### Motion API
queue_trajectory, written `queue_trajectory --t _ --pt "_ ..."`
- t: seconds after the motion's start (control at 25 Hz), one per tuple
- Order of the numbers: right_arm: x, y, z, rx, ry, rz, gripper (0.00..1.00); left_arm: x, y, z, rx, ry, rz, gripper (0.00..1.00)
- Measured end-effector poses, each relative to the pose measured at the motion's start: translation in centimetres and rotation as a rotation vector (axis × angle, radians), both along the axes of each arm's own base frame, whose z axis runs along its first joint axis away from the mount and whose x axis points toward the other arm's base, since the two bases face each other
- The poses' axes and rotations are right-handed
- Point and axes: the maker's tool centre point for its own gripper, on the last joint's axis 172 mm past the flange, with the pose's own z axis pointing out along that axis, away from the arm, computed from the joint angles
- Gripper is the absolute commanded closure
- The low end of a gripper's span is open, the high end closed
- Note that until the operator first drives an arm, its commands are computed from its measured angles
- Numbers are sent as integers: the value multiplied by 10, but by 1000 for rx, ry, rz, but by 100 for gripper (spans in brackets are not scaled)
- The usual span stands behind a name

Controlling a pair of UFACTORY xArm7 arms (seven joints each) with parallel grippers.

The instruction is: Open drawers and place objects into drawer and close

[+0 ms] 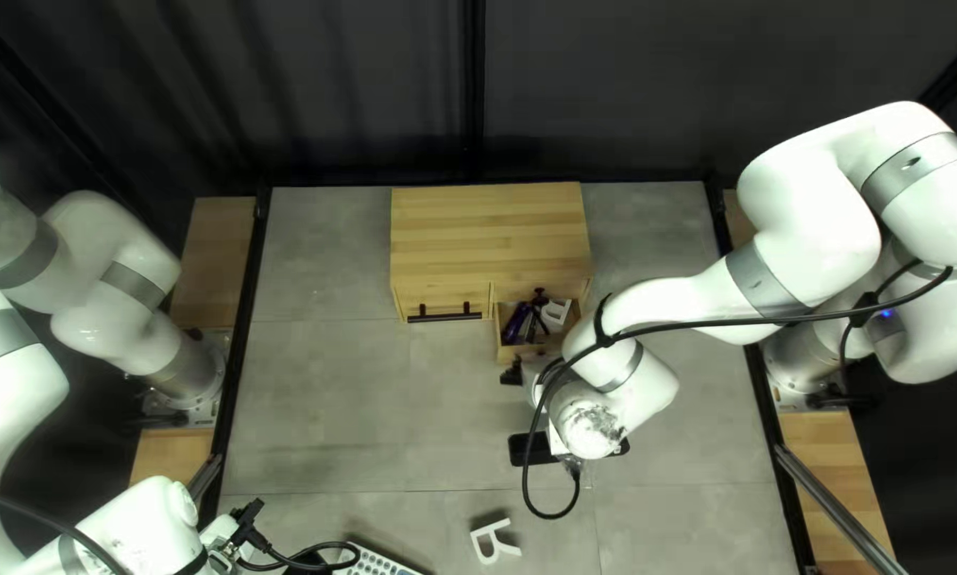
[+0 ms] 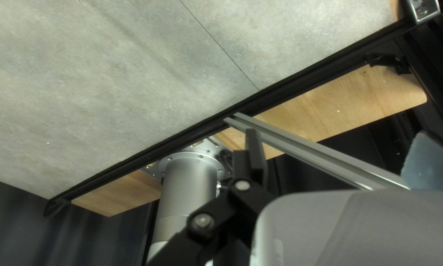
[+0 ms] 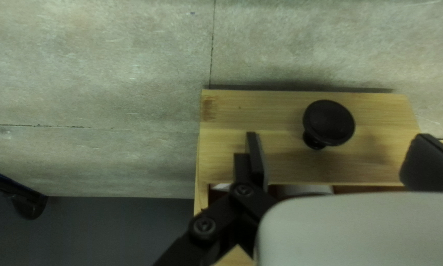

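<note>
The right arm (image 1: 665,302) partly hides the drawer (image 1: 516,350) (contents (image 1: 539,309) murky).

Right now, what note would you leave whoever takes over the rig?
Left pincer: open, empty, near the table's left edge.
Right pincer: open, fingers either side of the round black knob, not gripping it.
Done: pale wooden drawer open; purple object, small black tripod and white letter inside.
Left to do: close that drawer. White letter R and flat black object lie outside; whether they go in, I can't tell.
</note>
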Motion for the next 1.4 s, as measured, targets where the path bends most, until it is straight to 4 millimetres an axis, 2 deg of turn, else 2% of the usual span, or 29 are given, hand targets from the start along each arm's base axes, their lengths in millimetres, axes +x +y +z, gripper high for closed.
queue_trajectory --t 0.32,0.68,1.4 --pt "-11 9 -5 25 19 62 0 0 0 0 0 0 0 0" --pt "-10 1 -4 34 0 144 0 0 0 0 0 0 0 0" --pt "-3 -6 -8 50 -19 136 0 0 0 0 0 0 0 0"
